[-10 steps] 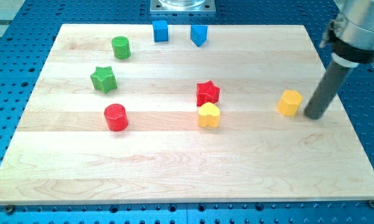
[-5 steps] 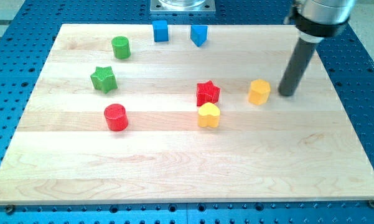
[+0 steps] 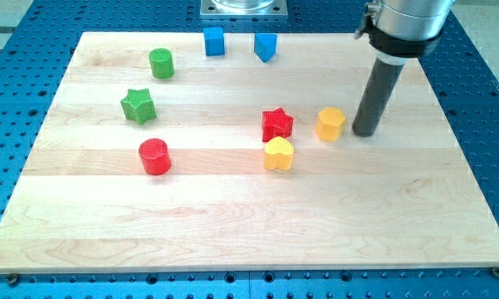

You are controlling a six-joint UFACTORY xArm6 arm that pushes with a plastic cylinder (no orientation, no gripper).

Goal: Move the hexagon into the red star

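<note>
Tip: the rod's dark tip [image 3: 364, 133], no jaws to open or close, holds nothing, just right of the yellow hexagon block [image 3: 330, 124]
Hexagon: near the red star block [image 3: 276, 124], apart
Handling: likely light, rigid, slides easily; push its right face
Neighbour: yellow heart block [image 3: 278, 154] below the star

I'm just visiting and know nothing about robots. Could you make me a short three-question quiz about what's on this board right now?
1. True or false: the yellow hexagon already touches the red star.
2. On which side of the hexagon is my tip? A) the view's left B) the view's right C) the view's top
3. Fill in: the block just below the red star is the yellow ____.

Key:
1. False; a gap of bare board separates them.
2. B
3. heart
</note>
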